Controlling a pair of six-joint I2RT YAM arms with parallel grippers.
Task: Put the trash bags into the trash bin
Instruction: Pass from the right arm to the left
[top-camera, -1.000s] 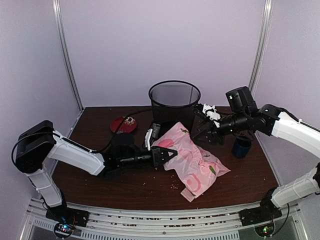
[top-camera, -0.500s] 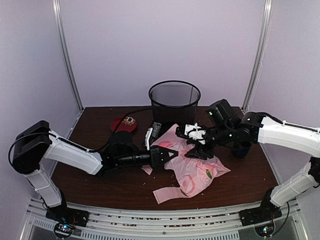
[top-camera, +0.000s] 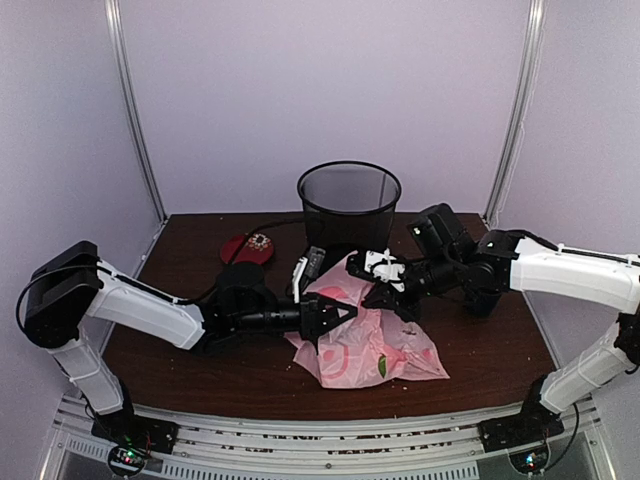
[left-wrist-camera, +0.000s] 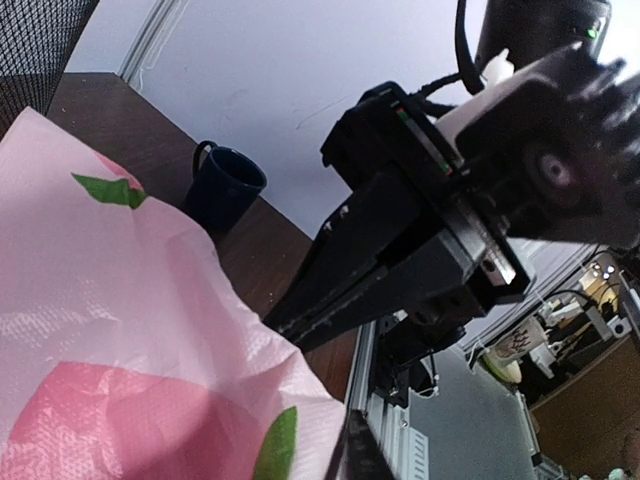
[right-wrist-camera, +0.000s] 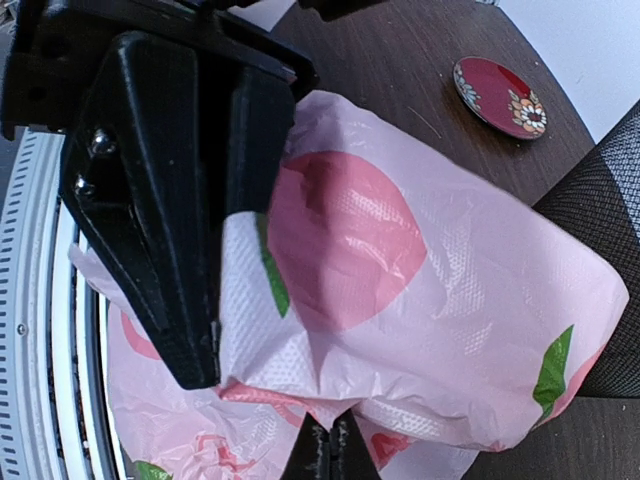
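Top external view showed a dark wooden table with the pale-pink plastic bag lying crumpled near its middle, slightly right of centre and closer to the near edge than anything else. The bag, printed with darker pink rounds and small green leaves, sat wholly outside the bin, its far part bunched upward between the two arms. The left gripper reached in well above the table from the left and was just starting to open at the bag's left edge. Just beyond it, the right gripper came in from the right and pointed down at the bag's far top. In the right wrist view its fingertips met with a fold of pink film pinched between them, so it grasped the bag. The two grippers stood close together, the bag between them. A dark-blue mug stood on the right side of the table, past the right arm. Farther back on the left lay a red round dish with a flower print. At the far middle, against the wall, stood the black wire-mesh bin, upright, well beyond the bag.
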